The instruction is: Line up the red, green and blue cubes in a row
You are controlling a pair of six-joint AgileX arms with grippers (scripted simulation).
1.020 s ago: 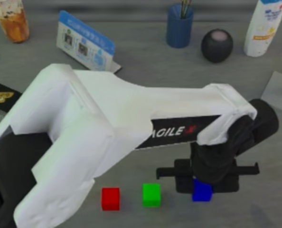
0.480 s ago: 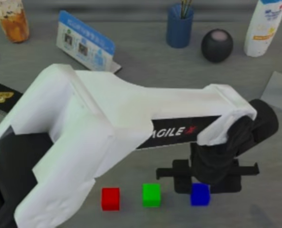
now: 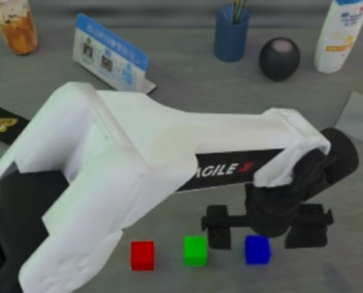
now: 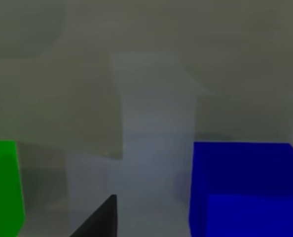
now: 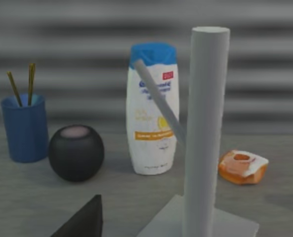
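**Three cubes in a row, left claw spread above the blue one**

On the grey worktop [image 3: 187, 91], near the 6 o'clock edge of the top view, the red cube [image 3: 142, 255], green cube [image 3: 195, 250] and blue cube [image 3: 256, 249] sit in a straight line, apart from one another, red toward 9 o'clock and blue toward 3 o'clock. The left claw [image 3: 264, 227] hangs just at 12 o'clock of the blue cube, its two black fingers [image 3: 218, 227] spread wide apart and gripping nothing; the cube rests free on the worktop.

The left wrist view shows the blue cube [image 4: 245, 187] close up and the green cube [image 4: 4, 185] at the frame edge.

The right claw does not appear in the top view; I cannot tell its state. The right wrist view takes in a blue pen cup [image 5: 24, 127], a dark round speaker [image 5: 76, 152], a white bottle [image 5: 152, 111] and a white post [image 5: 205, 133].
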